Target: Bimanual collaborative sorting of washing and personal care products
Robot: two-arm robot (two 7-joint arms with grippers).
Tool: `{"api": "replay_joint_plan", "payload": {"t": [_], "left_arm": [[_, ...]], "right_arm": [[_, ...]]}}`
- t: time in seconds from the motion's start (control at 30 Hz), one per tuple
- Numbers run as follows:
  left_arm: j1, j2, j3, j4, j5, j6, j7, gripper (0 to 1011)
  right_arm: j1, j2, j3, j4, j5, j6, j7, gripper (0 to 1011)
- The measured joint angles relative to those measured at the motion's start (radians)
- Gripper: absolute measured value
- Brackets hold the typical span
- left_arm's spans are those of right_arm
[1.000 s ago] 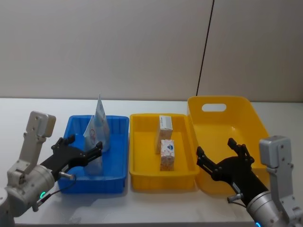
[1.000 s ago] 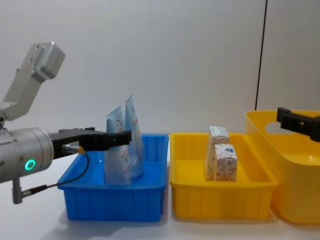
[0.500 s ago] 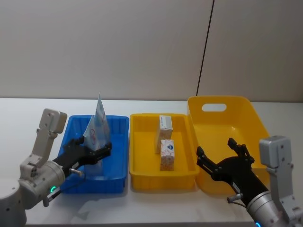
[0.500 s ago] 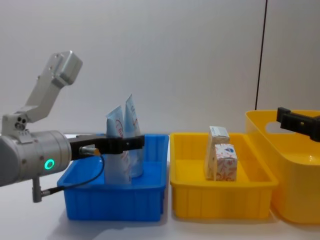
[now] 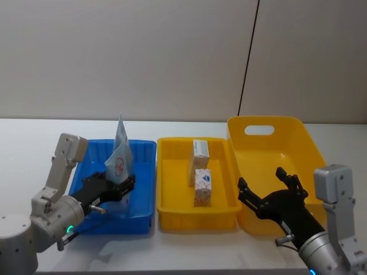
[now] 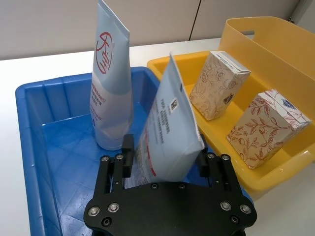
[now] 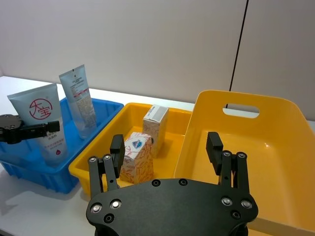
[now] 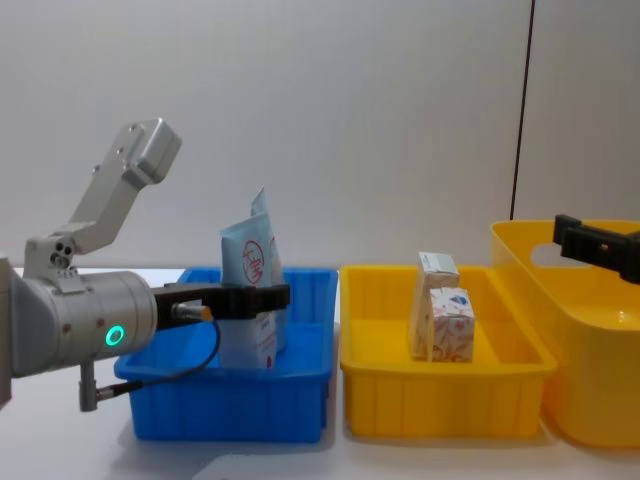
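Grasping is finishing: left gripper [image 6: 165,158] is clamping a pale blue squeeze tube [image 6: 167,125] inside the blue tray [image 8: 230,412] (right gripper [image 7: 165,143] is idling spread, well right of it), so lifting probably follows.

- The front tube [image 5: 118,165]: pale blue with a red round logo, tilted in the blue tray [image 5: 143,150], clamped by the left gripper [image 5: 119,182].
- The rear tube [image 5: 121,136]: upright, just behind.
- The patterned white carton [image 5: 202,188] and, behind it, the beige carton [image 5: 199,154]: upright in the yellow tray [image 5: 172,220].
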Motion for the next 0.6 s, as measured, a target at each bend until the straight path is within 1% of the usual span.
{"api": "replay_joint_plan", "payload": {"t": [0.03, 0.07, 0.1, 0.17, 0.23, 0.3, 0.33, 0.43, 0.6], "left_arm": [[-0.001, -0.001, 0.0, 0.001, 0.0, 0.0, 0.0, 718], [-0.001, -0.001, 0.0, 0.003, 0.0, 0.001, 0.0, 703], [-0.003, -0.002, 0.001, 0.005, 0.001, 0.002, 0.0, 647], [-0.004, -0.004, 0.001, 0.008, 0.002, 0.003, -0.001, 600], [-0.005, -0.005, 0.001, 0.01, 0.002, 0.004, -0.001, 517], [-0.006, -0.006, 0.002, 0.011, 0.002, 0.004, -0.001, 478], [-0.007, -0.006, 0.002, 0.013, 0.002, 0.004, -0.001, 443], [-0.008, -0.007, 0.002, 0.015, 0.003, 0.005, -0.002, 400], [-0.009, -0.009, 0.002, 0.018, 0.003, 0.006, -0.002, 369]], "right_arm": [[0.0, 0.0, 0.0, 0.0, 0.0, 0.0, 0.0, 1004], [0.0, 0.0, 0.0, 0.0, 0.0, 0.0, 0.0, 1004], [0.0, 0.0, 0.0, 0.0, 0.0, 0.0, 0.0, 1003], [0.0, 0.0, 0.0, 0.0, 0.0, 0.0, 0.0, 1003], [0.0, 0.0, 0.0, 0.0, 0.0, 0.0, 0.0, 1004], [0.0, 0.0, 0.0, 0.0, 0.0, 0.0, 0.0, 1004], [0.0, 0.0, 0.0, 0.0, 0.0, 0.0, 0.0, 1004], [0.0, 0.0, 0.0, 0.0, 0.0, 0.0, 0.0, 1003], [0.0, 0.0, 0.0, 0.0, 0.0, 0.0, 0.0, 1004]]}}
